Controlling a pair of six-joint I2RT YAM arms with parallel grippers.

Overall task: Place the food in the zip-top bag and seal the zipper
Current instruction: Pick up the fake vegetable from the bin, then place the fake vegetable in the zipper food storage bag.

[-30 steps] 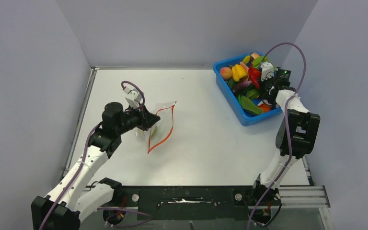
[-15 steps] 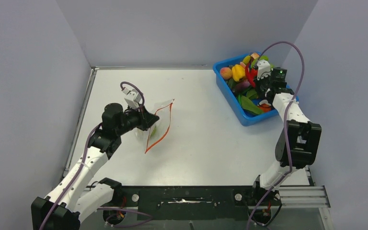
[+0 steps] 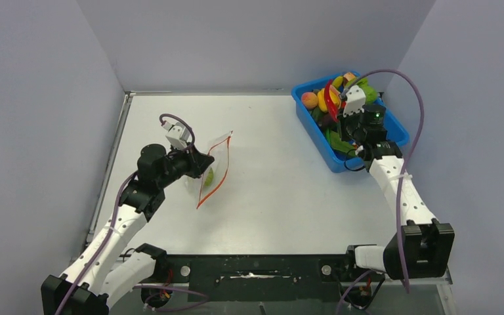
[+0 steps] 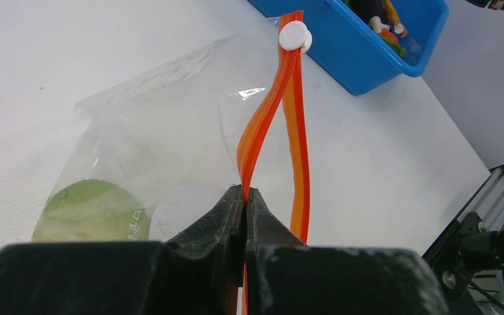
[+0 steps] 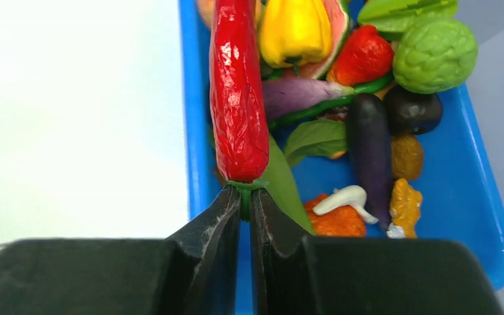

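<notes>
orange-red zipper (image 4: 282, 111) is pinched between the closed fingers of the left hand (image 4: 244, 191), which grips one lip of the clear zip-top bag (image 4: 170, 125) near the strip's middle. the other lip bows away from it, so the mouth stands partly open. a white slider (image 4: 294, 35) sits at the far end of the strip. inside the bag, a green round toy (image 4: 92, 210) lies low, to the left of the hand. the bag is held up on edge over the left half of the table (image 3: 282, 184). across the table, the right hand (image 5: 245, 197) is clamped on the green stem of a red chili (image 5: 238, 98), holding it over the left side of the blue tub (image 5: 479, 216). in the tub lie a yellow pepper (image 5: 294, 29), a dark purple eggplant (image 5: 369, 151), a bumpy green piece (image 5: 435, 54) and other toy food.
</notes>
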